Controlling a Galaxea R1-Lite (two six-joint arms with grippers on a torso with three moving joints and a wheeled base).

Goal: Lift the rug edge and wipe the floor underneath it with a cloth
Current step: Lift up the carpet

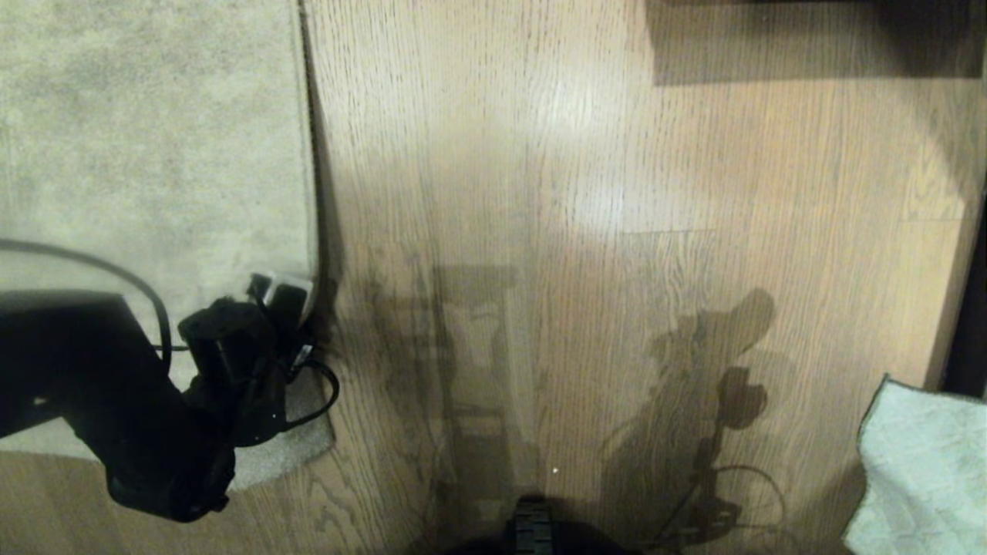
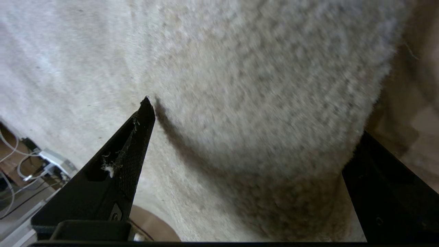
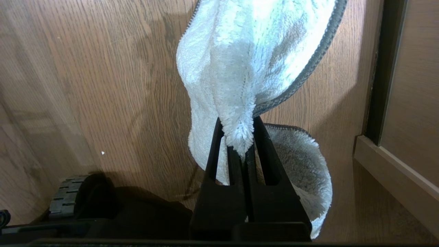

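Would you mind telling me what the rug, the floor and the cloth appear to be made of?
The rug looks like short-pile textile, mottled grey-beige and fuzzy. The floor looks like wood-grain planks, possibly laminate, with slight sheen. The cloth looks like fluffy microfibre, pale blue-green, with dark stitched edging.

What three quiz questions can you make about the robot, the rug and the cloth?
1. True or false: the left gripper is open, with the rug edge between its fingers.
2. What does the right gripper hold? A) a sponge B) the cloth C) nothing
3. Fill the gap: in the head view, the rug lies on the ____ side of the floor.

Key
1. True: the fingers stand wide apart and have not closed on the rug.
2. B: the gripper is shut on a fold of the pale blue-green cloth.
3. Left.
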